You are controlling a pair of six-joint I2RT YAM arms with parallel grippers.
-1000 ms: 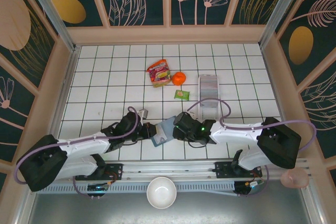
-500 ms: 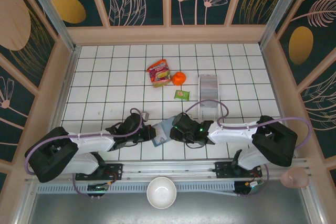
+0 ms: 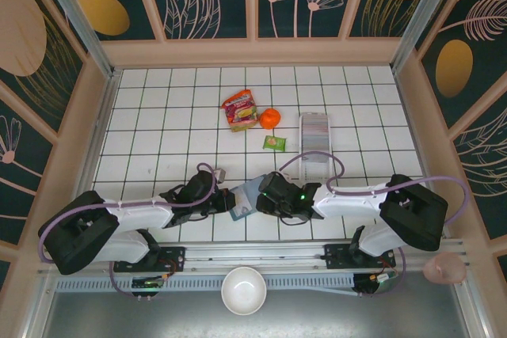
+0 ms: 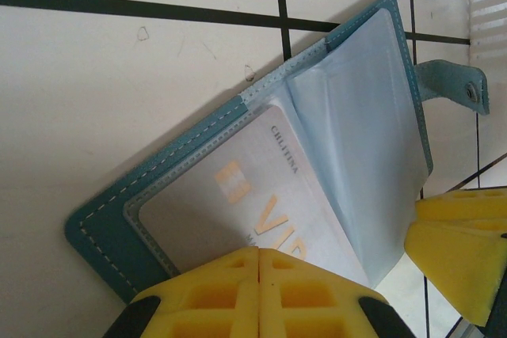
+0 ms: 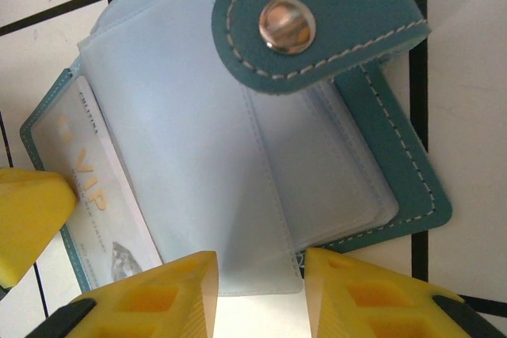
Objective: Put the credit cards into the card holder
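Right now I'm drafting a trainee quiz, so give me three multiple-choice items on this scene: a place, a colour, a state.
1. The orange lies: A right of the red snack packet; B left of it; C on it.
2. The card holder's cover: A red; B teal; C black.
3. The card holder is: A snapped shut; B open, holding a card; C open, empty.
A, it sits beside the packet's right edge; B, stitched teal edge; B, card visible under a sleeve.
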